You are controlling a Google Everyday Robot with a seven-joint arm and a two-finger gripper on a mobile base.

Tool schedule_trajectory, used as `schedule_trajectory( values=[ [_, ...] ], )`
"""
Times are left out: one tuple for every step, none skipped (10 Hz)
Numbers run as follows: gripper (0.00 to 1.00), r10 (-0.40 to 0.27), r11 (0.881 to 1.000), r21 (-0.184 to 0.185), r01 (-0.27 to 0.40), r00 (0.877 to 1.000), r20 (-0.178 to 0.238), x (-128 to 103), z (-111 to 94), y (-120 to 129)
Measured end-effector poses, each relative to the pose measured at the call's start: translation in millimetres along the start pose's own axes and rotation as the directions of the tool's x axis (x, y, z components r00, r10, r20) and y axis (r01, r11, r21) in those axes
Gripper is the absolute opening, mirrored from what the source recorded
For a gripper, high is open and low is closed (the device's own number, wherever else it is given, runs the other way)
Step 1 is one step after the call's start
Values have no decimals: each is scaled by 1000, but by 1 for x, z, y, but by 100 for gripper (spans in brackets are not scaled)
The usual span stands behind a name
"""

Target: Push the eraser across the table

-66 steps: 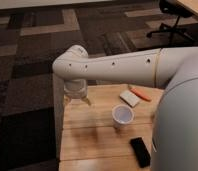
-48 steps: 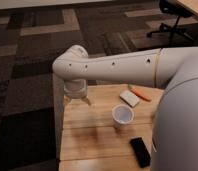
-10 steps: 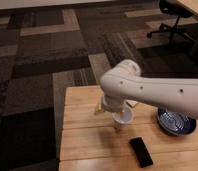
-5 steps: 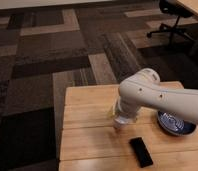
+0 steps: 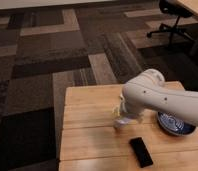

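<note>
The eraser [image 5: 141, 151], a flat black slab, lies on the light wood table [image 5: 87, 130] near its front edge, right of the middle. My white arm reaches in from the right, with its elbow over the table's middle. The gripper [image 5: 123, 116] hangs down from it, a short way behind and to the left of the eraser, not touching it. A pale cup [image 5: 120, 123] shows only partly beneath the gripper.
A dark blue bowl [image 5: 175, 125] sits on the table's right side, partly under my arm. The table's left edge drops to patterned carpet [image 5: 37, 75]. An office chair [image 5: 173, 14] stands far back right.
My arm has swung from the table's left side to the right, over the cup. It now hides the white block and orange stick, and the blue bowl has come into view. The eraser has not moved.
</note>
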Motion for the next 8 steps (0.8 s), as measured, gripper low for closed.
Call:
schedule_trajectory(
  values=[
    [65, -10, 1000, -7, 10, 1000, 3, 7, 3, -7],
    [65, -35, 998, -49, 34, 999, -11, 20, 12, -4],
    [65, -59, 995, -84, 57, 998, -27, 29, 20, -2],
    [65, -92, 990, -113, 86, 995, -45, 39, 28, -2],
    [65, -127, 984, -132, 118, 990, -59, 46, 35, -3],
    [65, -162, 978, -142, 151, 984, -73, 52, 42, -6],
    [65, -193, 974, -141, 179, 977, -90, 57, 52, -10],
    [65, -212, 970, -139, 198, 973, -96, 59, 59, -11]
  ],
)
